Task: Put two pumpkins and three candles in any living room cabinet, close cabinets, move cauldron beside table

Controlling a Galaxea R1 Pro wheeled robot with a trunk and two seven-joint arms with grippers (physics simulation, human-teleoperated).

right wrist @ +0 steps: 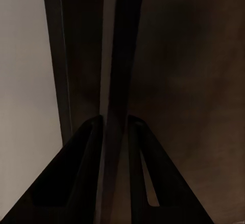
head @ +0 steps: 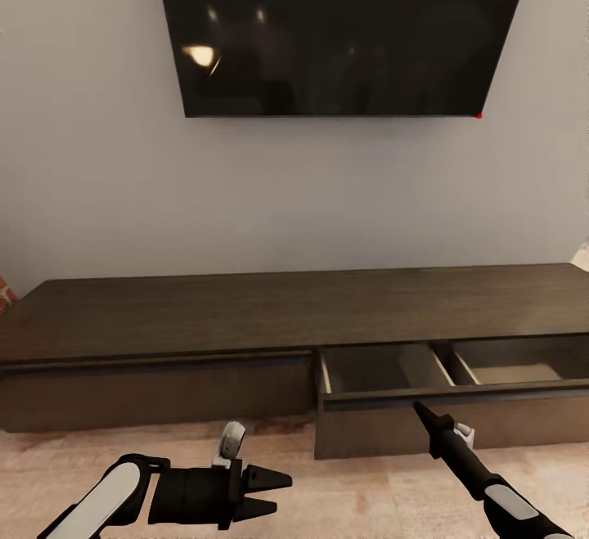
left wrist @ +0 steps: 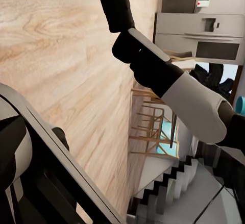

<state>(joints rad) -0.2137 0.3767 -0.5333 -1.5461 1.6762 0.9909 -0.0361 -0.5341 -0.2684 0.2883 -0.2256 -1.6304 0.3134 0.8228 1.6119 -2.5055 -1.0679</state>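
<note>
Long low dark-brown wooden cabinet (head: 245, 318): right drawer (head: 442, 375) open, lengthwise front edge pinched between right claw (right wrist: 115, 132) fingers; left claw (head: 274, 491) parted, empty, farther.

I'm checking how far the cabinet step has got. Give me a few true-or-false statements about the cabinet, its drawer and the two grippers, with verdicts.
1. The right-hand drawer of the long, low dark-brown wooden cabinet is pulled open. True.
2. An orange pumpkin lies in the open drawer. False: the compartments that show look empty.
3. The right gripper is at the open drawer's front edge. True; the right wrist view shows the edge between its fingers.
4. The left gripper holds a candle. False: it is open, over the pale wood floor, with nothing in it.
5. The cabinet's left front panel is pulled out. False: it sits closed.
</note>
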